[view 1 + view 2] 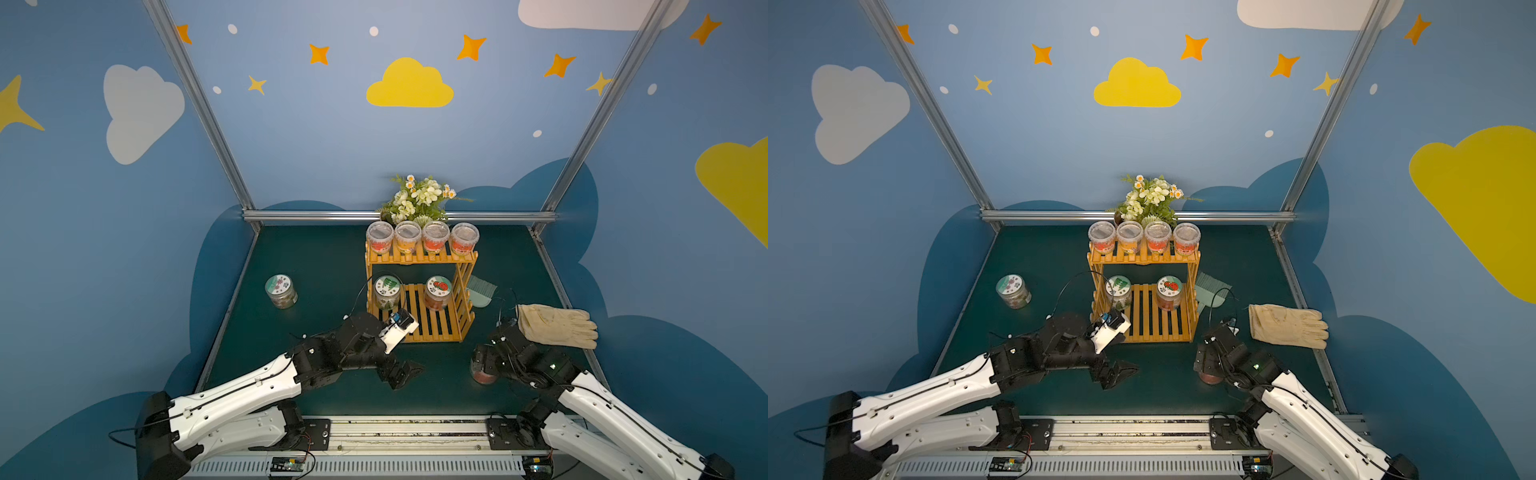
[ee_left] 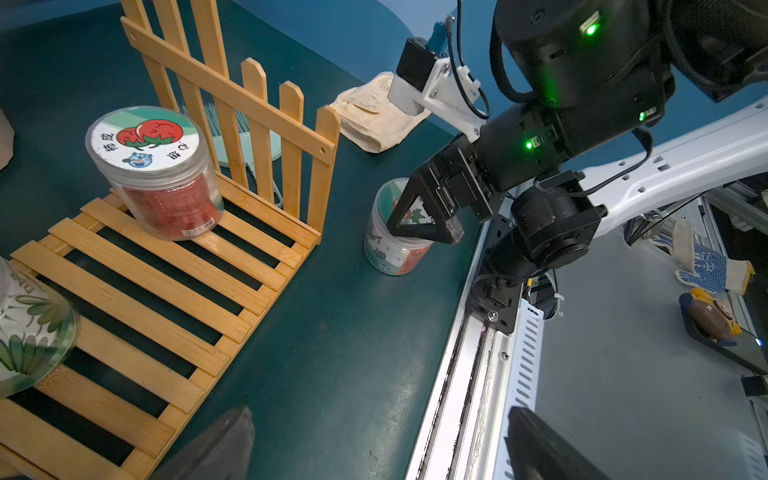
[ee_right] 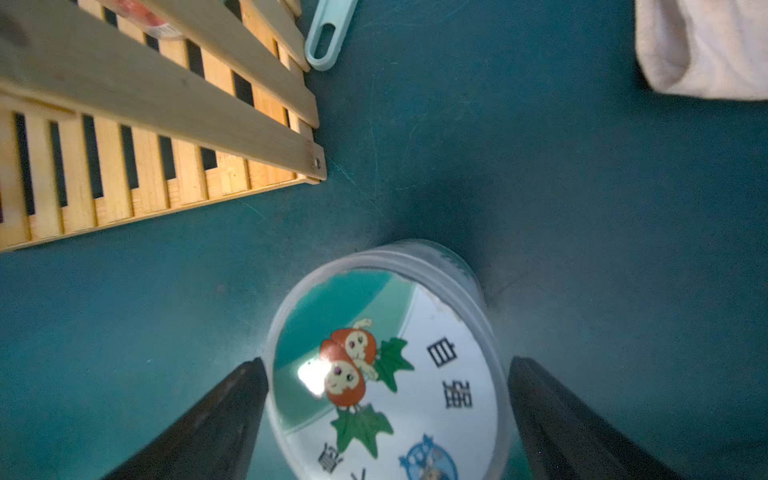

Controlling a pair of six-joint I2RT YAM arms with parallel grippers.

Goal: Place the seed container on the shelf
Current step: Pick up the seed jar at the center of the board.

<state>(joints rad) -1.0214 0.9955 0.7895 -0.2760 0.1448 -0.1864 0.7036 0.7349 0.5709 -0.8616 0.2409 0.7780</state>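
Open jaws of the right gripper [image 3: 386, 360] straddle the upright jar [image 2: 392, 253], not yet clamped, shelf [image 3: 145, 99] just beside; the left gripper [image 1: 409, 376], jaws open too, sits farther off.

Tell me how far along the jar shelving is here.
Done: fern-lid jar and tomato-lid jar stand on the lower tier of the shelf. In hand: right hand straddles the cartoon-lid jar on the table, grip unclear. Remaining: lift and shelve it; the flower-lid jar also sits on the table.

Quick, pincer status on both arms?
Left pincer: open, empty.
Right pincer: jaws either side of the seed container lid; whether they grip it cannot be told.
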